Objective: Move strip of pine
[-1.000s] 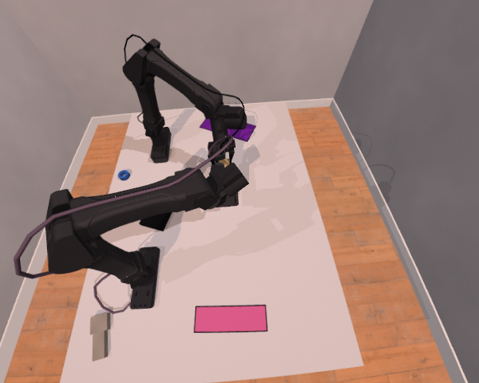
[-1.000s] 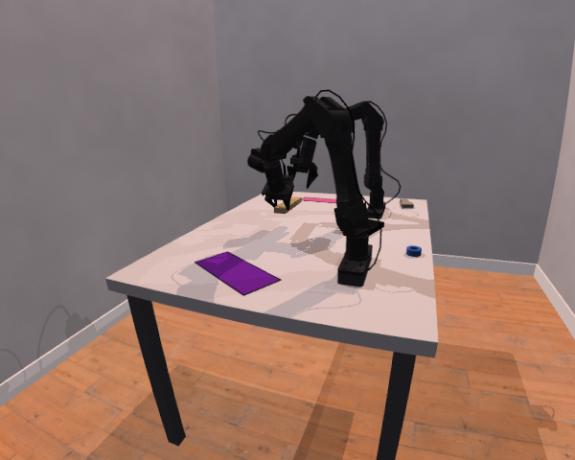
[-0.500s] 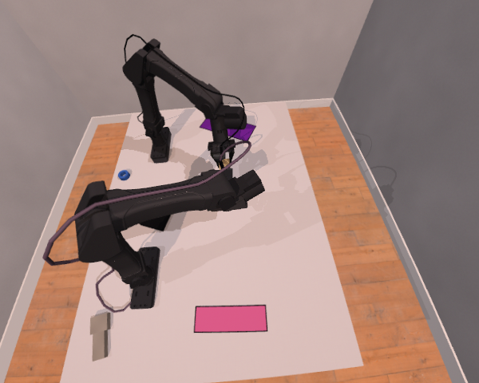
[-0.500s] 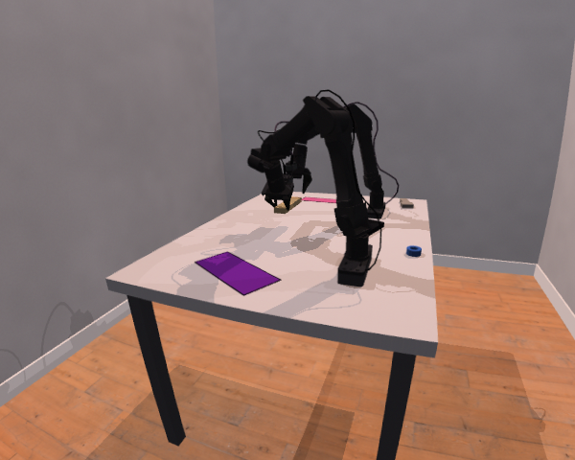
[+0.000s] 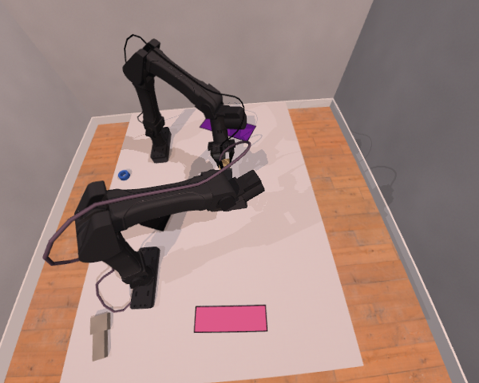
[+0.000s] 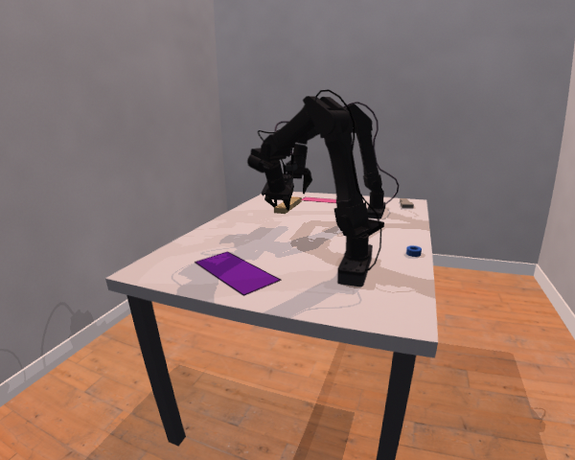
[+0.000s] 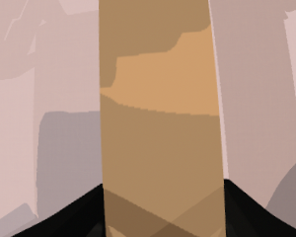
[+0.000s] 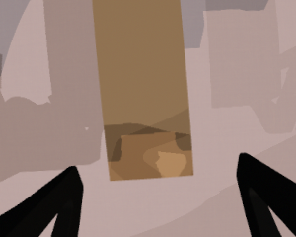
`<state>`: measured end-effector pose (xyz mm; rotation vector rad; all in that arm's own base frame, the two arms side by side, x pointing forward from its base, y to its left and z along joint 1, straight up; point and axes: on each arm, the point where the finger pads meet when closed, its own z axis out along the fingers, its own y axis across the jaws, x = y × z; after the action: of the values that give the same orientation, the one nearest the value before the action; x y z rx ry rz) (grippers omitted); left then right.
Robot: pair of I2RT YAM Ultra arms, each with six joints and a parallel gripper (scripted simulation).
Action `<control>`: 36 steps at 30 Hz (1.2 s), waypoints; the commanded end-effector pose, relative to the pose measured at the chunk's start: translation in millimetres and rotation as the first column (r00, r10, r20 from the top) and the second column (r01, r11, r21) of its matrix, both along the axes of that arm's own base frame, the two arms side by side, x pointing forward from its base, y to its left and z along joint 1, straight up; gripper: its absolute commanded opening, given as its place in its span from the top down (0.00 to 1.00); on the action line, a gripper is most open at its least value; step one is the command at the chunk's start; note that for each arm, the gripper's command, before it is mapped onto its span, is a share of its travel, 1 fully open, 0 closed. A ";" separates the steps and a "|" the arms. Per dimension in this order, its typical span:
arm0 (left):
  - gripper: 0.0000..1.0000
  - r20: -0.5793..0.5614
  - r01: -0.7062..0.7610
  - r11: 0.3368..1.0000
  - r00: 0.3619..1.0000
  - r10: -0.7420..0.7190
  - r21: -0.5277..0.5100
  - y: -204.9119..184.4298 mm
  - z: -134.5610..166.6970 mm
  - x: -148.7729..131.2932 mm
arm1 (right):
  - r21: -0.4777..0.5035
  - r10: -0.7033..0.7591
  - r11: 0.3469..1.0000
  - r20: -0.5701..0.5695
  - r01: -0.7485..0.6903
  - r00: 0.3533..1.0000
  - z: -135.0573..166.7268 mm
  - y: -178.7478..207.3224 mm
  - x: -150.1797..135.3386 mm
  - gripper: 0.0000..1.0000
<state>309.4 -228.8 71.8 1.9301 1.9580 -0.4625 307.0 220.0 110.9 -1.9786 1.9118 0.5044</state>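
Note:
The pine strip [image 6: 290, 206] [image 7: 158, 123] [image 8: 140, 74] is a long tan board, held low over the middle of the table. My left gripper [image 5: 223, 158] [image 6: 281, 199] [image 7: 164, 194] is shut on one end of it, and the strip runs straight out from the fingers. In the top view the right arm hides most of the strip. My right gripper [image 6: 303, 181] [image 8: 157, 170] is open and empty, hovering above the strip's free end with a finger on each side of it. The pink rectangle [image 5: 230, 317] [image 6: 320, 199] lies bare near the table's edge. The purple rectangle [image 5: 244, 131] [image 6: 237, 272] is bare too.
A blue ring [image 5: 124, 175] [image 6: 413, 250] lies near the left arm's base. A grey stepped block [image 5: 100, 336] [image 6: 405, 202] lies at the table corner beside the right arm's base. The right arm's forearm [image 5: 169, 202] stretches low across the table.

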 end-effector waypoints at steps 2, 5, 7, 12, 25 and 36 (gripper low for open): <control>0.60 0.010 0.007 0.999 1.000 -0.007 -0.038 -7.2 10.8 2.9 | 0.029 0.008 1.000 0.008 -0.008 1.000 11.7 4.2 2.0 0.23; 0.60 0.010 0.007 0.999 1.000 -0.007 -0.038 -7.2 10.8 2.9 | 0.029 0.008 1.000 0.008 -0.008 1.000 11.7 4.2 2.0 0.23; 0.60 0.010 0.007 0.999 1.000 -0.007 -0.038 -7.2 10.8 2.9 | 0.029 0.008 1.000 0.008 -0.008 1.000 11.7 4.2 2.0 0.23; 0.60 0.010 0.007 0.999 1.000 -0.007 -0.038 -7.2 10.8 2.9 | 0.031 0.008 0.999 0.008 -0.008 1.000 4.2 11.0 2.4 0.23; 0.60 0.010 0.007 0.999 1.000 -0.007 -0.038 -7.2 10.8 2.9 | 0.026 0.008 1.000 -0.002 -0.008 1.000 -19.6 25.3 -3.7 0.23; 0.60 0.010 0.007 0.999 1.000 -0.007 -0.038 -7.2 10.8 2.9 | 0.028 0.008 1.000 0.001 -0.008 1.000 -26.2 31.3 -4.9 0.23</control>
<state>309.4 -228.8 71.8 1.9301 1.9580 -0.4625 303.0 245.9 86.9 -1.9763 1.8991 0.5196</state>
